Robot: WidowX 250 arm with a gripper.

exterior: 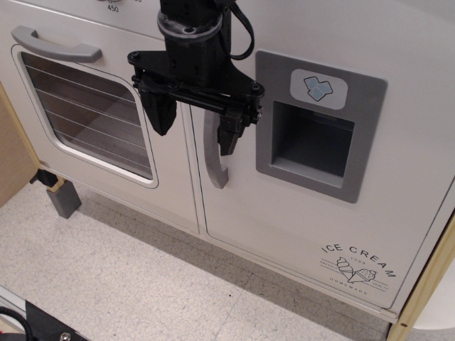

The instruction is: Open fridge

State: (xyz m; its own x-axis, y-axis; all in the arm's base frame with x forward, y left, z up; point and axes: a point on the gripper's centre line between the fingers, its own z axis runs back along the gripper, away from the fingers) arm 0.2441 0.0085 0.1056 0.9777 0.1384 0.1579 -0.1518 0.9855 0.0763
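The fridge (284, 213) is a large white toy door on the right, and it looks closed. It has a grey recessed dispenser panel (320, 135) with a blue ice-cube mark (318, 87) and an "ICE CREAM" logo (359, 266). Its vertical curved grey handle (215, 160) runs along the door's left edge, and its top is hidden behind my gripper. My black gripper (195, 126) is open and comes down from the top. The handle's upper part lies between the fingers, close to the right finger (229, 135). The left finger (162, 112) is over the oven door's right edge.
A white oven door with a window (85, 114) and a horizontal grey handle (57, 46) is on the left. A grey block (64, 200) stands on the speckled floor (142, 277) below it. A wooden panel (11, 156) is at the far left.
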